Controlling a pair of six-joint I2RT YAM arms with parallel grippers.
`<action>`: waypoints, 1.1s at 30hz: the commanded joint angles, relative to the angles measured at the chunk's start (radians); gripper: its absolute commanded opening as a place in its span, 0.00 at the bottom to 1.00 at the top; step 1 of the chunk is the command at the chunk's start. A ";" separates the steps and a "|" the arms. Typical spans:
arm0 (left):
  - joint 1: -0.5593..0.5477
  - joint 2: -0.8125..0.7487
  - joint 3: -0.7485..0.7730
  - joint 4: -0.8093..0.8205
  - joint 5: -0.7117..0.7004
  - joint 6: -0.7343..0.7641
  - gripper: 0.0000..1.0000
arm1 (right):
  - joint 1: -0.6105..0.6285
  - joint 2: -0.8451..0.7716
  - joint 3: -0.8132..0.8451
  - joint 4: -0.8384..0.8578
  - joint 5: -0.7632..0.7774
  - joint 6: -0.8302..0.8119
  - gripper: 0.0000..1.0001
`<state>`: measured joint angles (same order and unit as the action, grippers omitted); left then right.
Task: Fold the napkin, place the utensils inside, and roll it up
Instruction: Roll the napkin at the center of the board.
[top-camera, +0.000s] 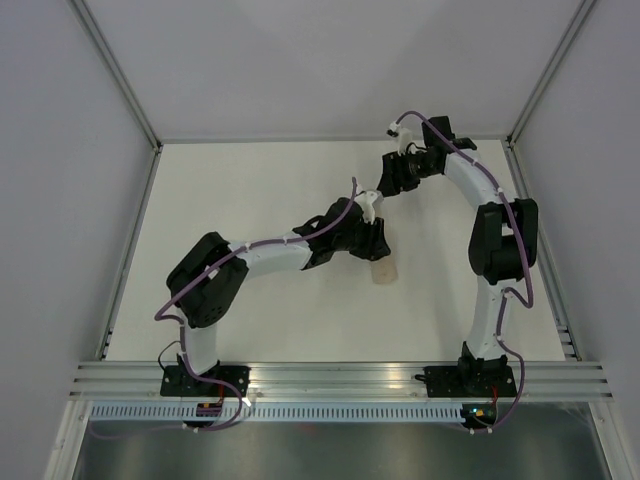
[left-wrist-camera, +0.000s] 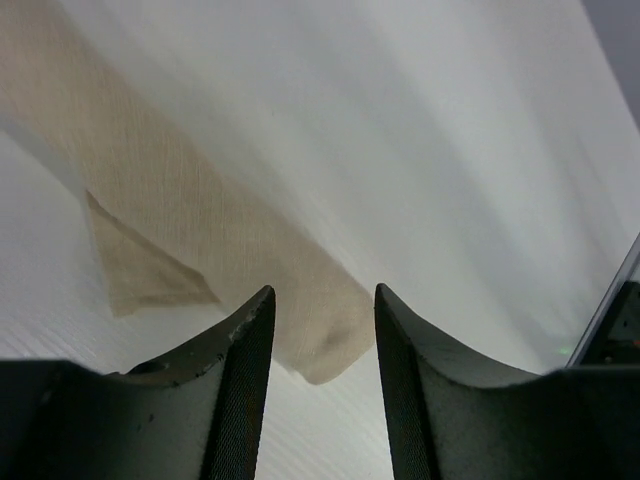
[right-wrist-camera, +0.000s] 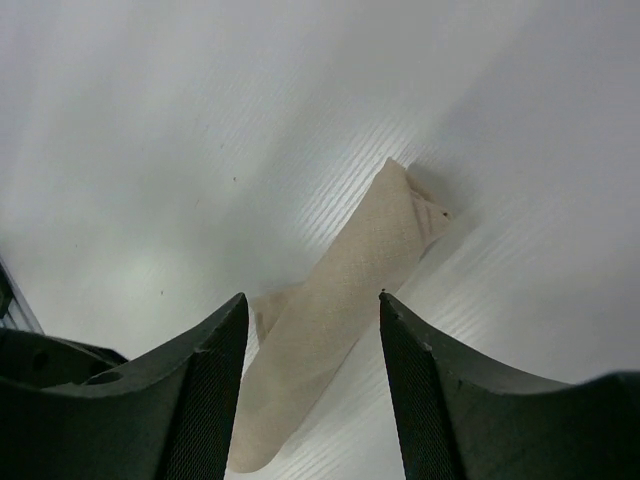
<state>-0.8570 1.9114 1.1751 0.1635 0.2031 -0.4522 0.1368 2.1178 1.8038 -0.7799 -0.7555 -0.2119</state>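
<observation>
Closest in, the two dark ribbed fingers (left-wrist-camera: 240, 400) of my left gripper (left-wrist-camera: 322, 300) stand apart, clamped on nothing. Through the gap between them I see one rounded end of the plain tan-beige cloth napkin (left-wrist-camera: 170, 190), rolled into a long narrow bundle and lying on the white table (left-wrist-camera: 450, 150). From that end the roll runs off to the far left of this view, and a loose triangular flap of the same cloth sticks out from its side, flat on the table. Neither finger touches the fabric, as far as I can tell.

My right gripper (right-wrist-camera: 312, 300) is likewise parted and grips nothing. It hangs above the roll, which runs on a slant under the gap, from beside the finger on the left of the view to a folded, pointed end farther off. A soft shadow lies on the table beside that far end.

From above, the napkin shows as a short pale bundle a little right of the table's middle, just on the near side of my left gripper, which covers part of it. My left arm reaches in from the near left. My right arm bends round from the near right, its gripper farther back. Thin purple cables (top-camera: 270, 243) run along both arms, and a ribbed aluminium rail (top-camera: 340, 375) crosses the near edge under both bases
</observation>
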 joint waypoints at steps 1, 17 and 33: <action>0.006 -0.072 0.107 -0.085 -0.086 0.044 0.50 | -0.009 -0.113 -0.024 0.101 0.123 0.087 0.61; -0.148 0.284 0.690 -0.585 -0.896 -0.014 0.55 | -0.270 -0.202 -0.139 0.113 0.288 0.143 0.62; -0.232 0.455 0.860 -0.757 -1.074 0.000 0.63 | -0.362 -0.257 -0.270 0.085 0.209 0.066 0.62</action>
<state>-1.0641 2.3245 1.9694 -0.5549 -0.8173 -0.4507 -0.2199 1.9167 1.5494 -0.6739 -0.5381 -0.1436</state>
